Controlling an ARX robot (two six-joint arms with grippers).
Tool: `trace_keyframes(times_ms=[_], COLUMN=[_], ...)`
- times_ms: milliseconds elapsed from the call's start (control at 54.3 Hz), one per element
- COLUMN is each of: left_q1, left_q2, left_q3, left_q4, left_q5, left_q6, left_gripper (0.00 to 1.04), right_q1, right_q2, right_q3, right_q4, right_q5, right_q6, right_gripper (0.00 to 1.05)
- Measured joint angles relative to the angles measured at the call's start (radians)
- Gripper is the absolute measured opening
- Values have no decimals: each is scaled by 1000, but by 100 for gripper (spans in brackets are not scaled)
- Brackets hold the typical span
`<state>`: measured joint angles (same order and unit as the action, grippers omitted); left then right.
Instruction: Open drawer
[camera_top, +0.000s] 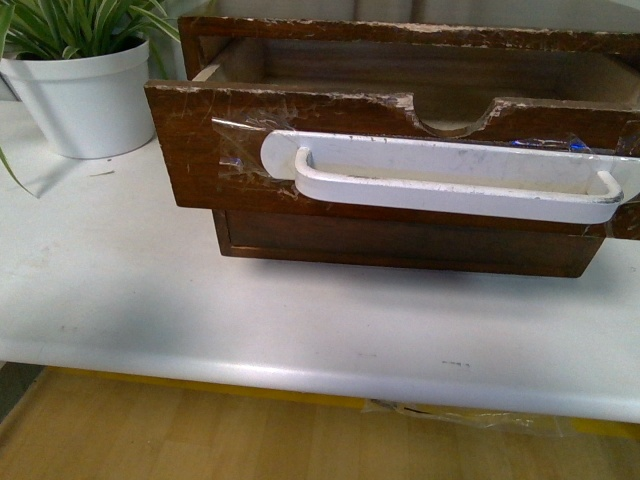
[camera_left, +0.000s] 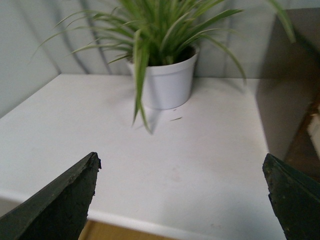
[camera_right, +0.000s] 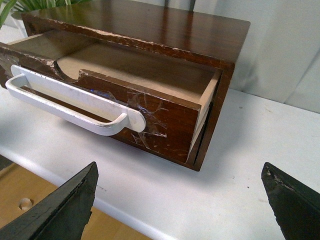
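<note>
The dark brown wooden drawer (camera_top: 230, 150) stands pulled out of its cabinet (camera_top: 400, 35), its inside open to view. Its long white bar handle (camera_top: 450, 180) lies under clear tape, below a semicircular notch (camera_top: 455, 112) in the chipped rim. The drawer also shows in the right wrist view (camera_right: 165, 117), with the handle (camera_right: 70, 107). My right gripper (camera_right: 180, 200) is open and empty over the white table, short of the drawer's right corner. My left gripper (camera_left: 182, 200) is open and empty, to the left of the cabinet. Neither arm shows in the front view.
The cabinet's plain body shows under the open drawer. A white pot with a green plant (camera_top: 85, 90) stands at the back left, also in the left wrist view (camera_left: 167, 82). The white table's front edge (camera_top: 300, 375) runs near both grippers.
</note>
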<state>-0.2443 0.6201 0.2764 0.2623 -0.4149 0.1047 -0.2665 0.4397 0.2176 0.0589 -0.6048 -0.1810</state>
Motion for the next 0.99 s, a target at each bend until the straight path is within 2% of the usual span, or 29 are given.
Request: trace_keyframes(times_ms=[129,295,332,405,442,516,626,755,811,829,866,995], left_q1=[54,56,69,194,228,239,241,242,242,242,242,242], left_q2=[-103,-115,-122,-169,-191,-226,-255,-293,-307,-312,-323,-373], left_q3=[-56,-58,-66,-126,-143,-167,-189,-205,-212,-214,-219,-235], left_q4=[-95,-98,-80,24,26,24,11,-5,-14,-17,-23,-55], left_q5=[-65,-65,-20,307,374,414,415,414,415,415,415,414], left_q6=[-115,-151,-145,-126,-124,-118,-114,-113,-115,-111,-112,-111], left_gripper=[99,99,96,79,69,52,34,12,4,4,4,4], right_q1=[0,0,7,87,115,211,261,263,263,263,263,264], right_q2=[-76,-89,-93,-143,-166,-200,-224,-247,-293,-317,-366,-432], right_q3=[-48,-56,-60,-106,-119,-137,-154,-163,-163,-164,-176,-209], right_q4=[5,11,19,107,109,100,90,80,24,-11,-55,-60], right_q5=[51,51,75,346,436,586,595,602,601,601,601,601], right_q6=[104,179,180,179,179,179,179,179,179,179,178,178], right_gripper=[96,96,95,80,71,53,34,14,5,2,1,1])
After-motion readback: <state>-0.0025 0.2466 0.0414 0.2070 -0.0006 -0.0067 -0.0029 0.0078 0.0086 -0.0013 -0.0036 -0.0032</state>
